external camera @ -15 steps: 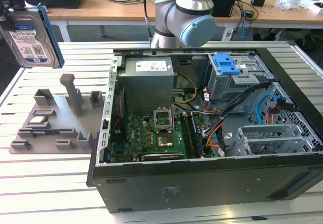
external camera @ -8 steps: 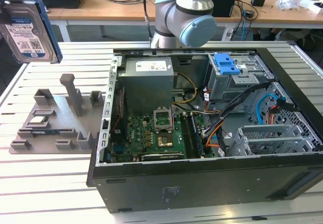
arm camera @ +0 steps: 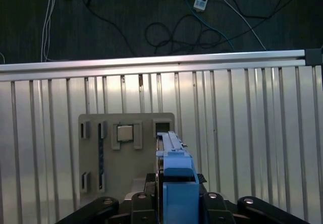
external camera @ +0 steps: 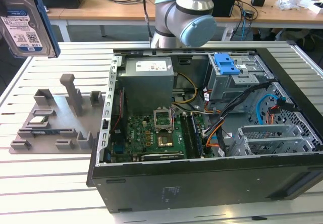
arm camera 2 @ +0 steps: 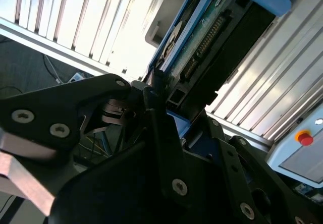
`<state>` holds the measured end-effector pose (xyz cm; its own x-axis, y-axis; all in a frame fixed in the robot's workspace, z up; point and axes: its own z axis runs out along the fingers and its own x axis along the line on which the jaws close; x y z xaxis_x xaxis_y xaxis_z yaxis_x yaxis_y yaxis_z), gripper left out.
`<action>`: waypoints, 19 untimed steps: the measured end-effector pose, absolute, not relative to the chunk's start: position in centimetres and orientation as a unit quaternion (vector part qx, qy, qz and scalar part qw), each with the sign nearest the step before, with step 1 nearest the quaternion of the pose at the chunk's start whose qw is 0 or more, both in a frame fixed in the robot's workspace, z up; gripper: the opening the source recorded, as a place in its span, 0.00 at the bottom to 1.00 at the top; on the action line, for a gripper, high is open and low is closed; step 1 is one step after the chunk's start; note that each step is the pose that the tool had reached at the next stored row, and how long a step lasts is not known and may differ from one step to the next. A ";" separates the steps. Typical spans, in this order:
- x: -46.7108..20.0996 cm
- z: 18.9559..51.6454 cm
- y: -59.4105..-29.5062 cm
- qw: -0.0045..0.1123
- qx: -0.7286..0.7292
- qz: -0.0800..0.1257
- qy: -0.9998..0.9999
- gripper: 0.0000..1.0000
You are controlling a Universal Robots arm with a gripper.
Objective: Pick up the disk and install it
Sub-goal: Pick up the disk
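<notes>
since the labels were asked about: the disk (external camera: 24, 23) has a white and blue sticker across its silver face with blocks of dark print and barcode-looking patches, but the text is too small for me to make out. there's also a pale sticker on top of the grey power supply (external camera: 149, 77) inside the open computer case (external camera: 202, 183), unreadable too. the disk itself is a flat silver metal rectangle with blue plastic rails along its edges. in the exterior view it hangs up in the air at the top corner on the exterior view's left, label towards the camera and a bit tilted, well apart from the case and higher than the grey fixture plate (external camera: 55, 118) on the slatted metal table (external camera: 50, 183). in the second wrist view the gripper (arm camera 2: 162, 90) is clamped onto the disk (arm camera 2: 202, 37), black fingers (arm camera 2: 169, 148) pressed against its lower end, and you see the drive edge-on with its connector row and a blue rail. in the first wrist view the disk (arm camera: 170, 146) pokes out edge-on over the fixture plate (arm camera: 126, 153), with the small square silver chip (arm camera: 125, 133) sitting in its pocket on that plate. inside the case a lone blue bracket (external camera: 225, 62) sits on the drive cage, and the green motherboard (external camera: 151, 133) lies on the case floor.
</notes>
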<state>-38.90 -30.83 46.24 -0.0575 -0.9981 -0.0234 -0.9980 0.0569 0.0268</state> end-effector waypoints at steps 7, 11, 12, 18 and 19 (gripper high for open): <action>-38.9 47.0 -30.8 0.000 0.687 -0.018 -0.727 0.37; -38.9 47.7 -30.8 0.000 0.686 -0.019 -0.727 0.37; -38.9 48.1 -30.8 0.000 0.686 -0.019 -0.727 0.37; -38.9 51.3 -30.8 0.000 0.686 -0.019 -0.727 0.37; -38.9 51.4 -30.8 0.000 0.686 -0.019 -0.727 0.37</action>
